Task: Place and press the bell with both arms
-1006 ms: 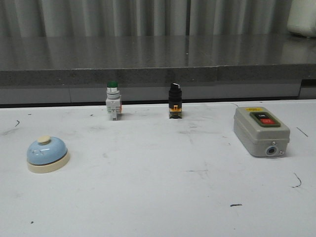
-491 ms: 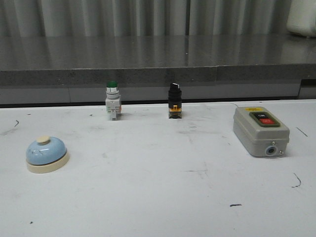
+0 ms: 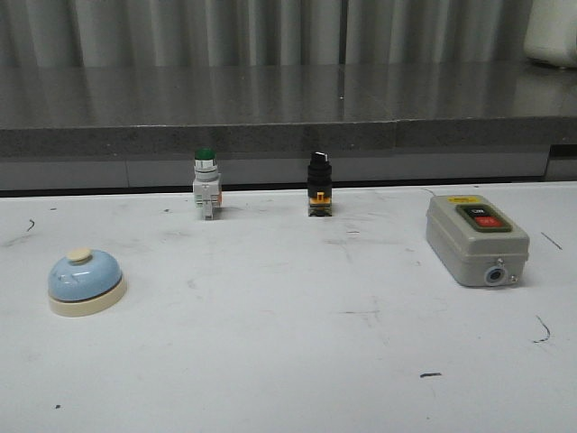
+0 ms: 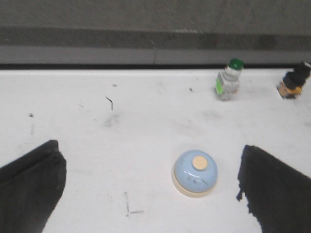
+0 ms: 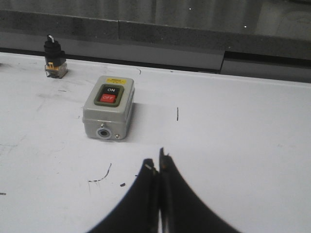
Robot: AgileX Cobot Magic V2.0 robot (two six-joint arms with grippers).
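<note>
The light-blue bell (image 3: 86,280) with a cream base and cream button stands on the white table at the left. In the left wrist view the bell (image 4: 195,172) lies between my spread fingers, nearer the right-hand one. My left gripper (image 4: 151,187) is open wide, above the table and not touching the bell. My right gripper (image 5: 158,165) is shut and empty, its tips pressed together above bare table, near the grey switch box (image 5: 108,107). No arm shows in the front view.
A green-capped pushbutton (image 3: 206,183) and a black selector switch (image 3: 318,183) stand at the table's back edge. The grey switch box (image 3: 475,238) with ON and OFF buttons sits at the right. A dark ledge runs behind the table.
</note>
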